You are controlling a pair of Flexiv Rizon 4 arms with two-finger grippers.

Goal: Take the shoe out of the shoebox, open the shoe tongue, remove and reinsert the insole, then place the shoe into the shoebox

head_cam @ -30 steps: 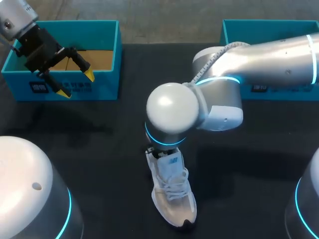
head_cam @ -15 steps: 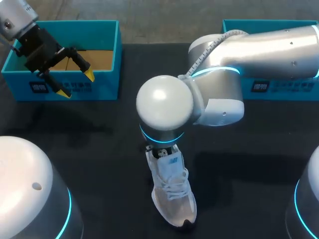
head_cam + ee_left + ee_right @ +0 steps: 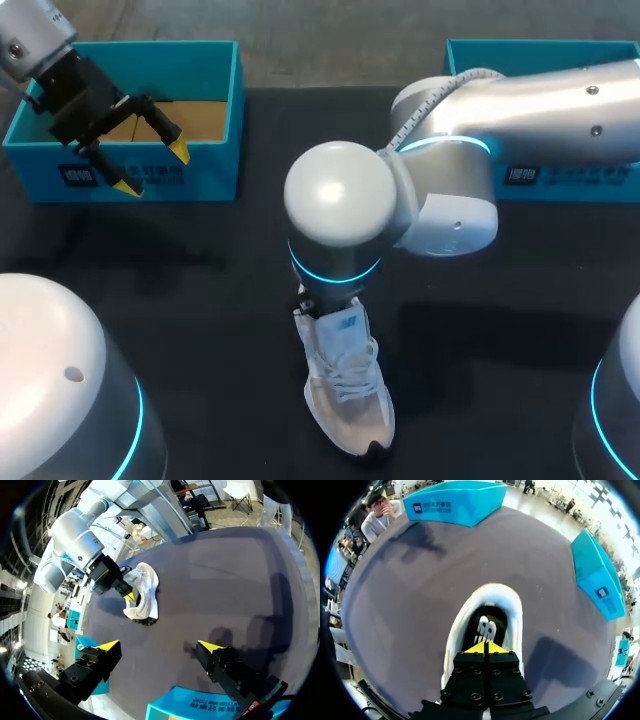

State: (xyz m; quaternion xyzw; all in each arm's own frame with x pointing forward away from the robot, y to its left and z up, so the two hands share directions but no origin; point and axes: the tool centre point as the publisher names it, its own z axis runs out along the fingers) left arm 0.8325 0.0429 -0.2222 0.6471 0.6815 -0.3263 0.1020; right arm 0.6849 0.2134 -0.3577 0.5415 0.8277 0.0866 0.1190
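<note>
Your right arm [image 3: 520, 100] reached in over the white shoe [image 3: 346, 395]. The shoe stood upright on its sole on the dark table [image 3: 200, 300], outside both boxes. Its toe pointed back toward your robot and its heel was tucked under the arm's wrist. The right gripper [image 3: 484, 648] hung directly above the shoe's opening with its yellow tips pressed together. They did not pinch any part of the shoe. A pale logo showed in the dark opening just ahead of the tips, and white laces crossed the shoe's upper. Your left gripper [image 3: 153, 168] hung well apart from the shoe, beyond its heel end and off to your left, its two fingers spread wide. It hovered at the front wall of a teal shoebox [image 3: 236, 110], whose brown floor showed inside. A second teal box [image 3: 570, 180] sat beyond the shoe's heel on the opposite side, partly hidden behind your right arm.
</note>
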